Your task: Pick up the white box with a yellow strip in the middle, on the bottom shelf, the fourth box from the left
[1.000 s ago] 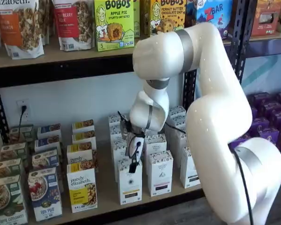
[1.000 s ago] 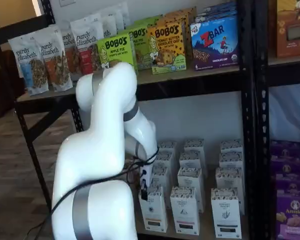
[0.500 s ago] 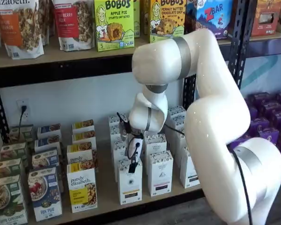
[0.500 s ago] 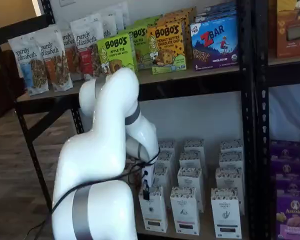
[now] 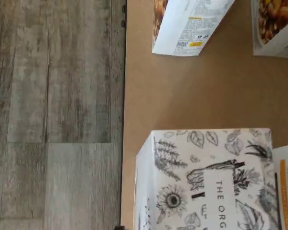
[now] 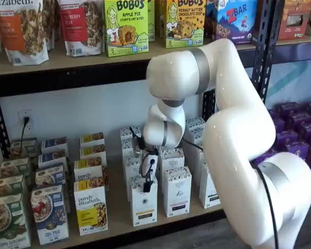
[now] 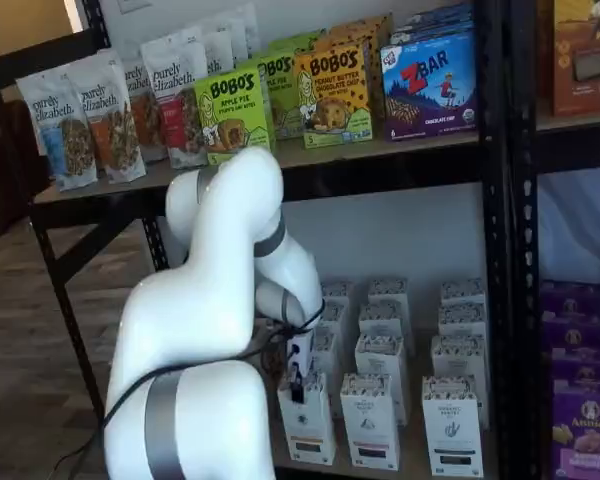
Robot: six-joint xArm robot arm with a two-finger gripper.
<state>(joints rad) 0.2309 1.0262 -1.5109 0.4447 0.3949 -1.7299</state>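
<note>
Wrist view looks straight down on the top of a white box (image 5: 209,179) printed with black leaves and a flower, standing at the front edge of the bottom shelf (image 5: 182,96); grey plank flooring (image 5: 53,115) runs alongside that edge. Two other cartons lean into sight farther along the tan board, one white with a small yellow mark (image 5: 192,24), and one showing granola (image 5: 276,26). A thin yellow strip shows on a neighbouring carton (image 5: 285,191) just beside the white box.

Both shelf views show the white arm (image 6: 233,129) reaching down in front of the shelves, its gripper (image 6: 146,180) hanging just above the white box (image 6: 143,201) at the front of its row. That box stands upright close to the black front rail of the bottom shelf (image 6: 119,223), with a "purely elizabeth" box (image 6: 90,207) on one side and another white carton (image 6: 177,191) on the other. More white cartons line up behind it toward the back wall. In a shelf view the same gripper (image 7: 296,385) sits right over the front box (image 7: 307,420), with a black cable looping beside it.

The black fingers look narrow and side-on from where I stand, so no gap is plain between them; I take them to be spread wide, and nothing is caught in them. The box sits untouched on the board.

Above, the upper shelf (image 6: 57,62) carries green Bobo's boxes (image 6: 126,26) and granola bags (image 6: 20,28).
</note>
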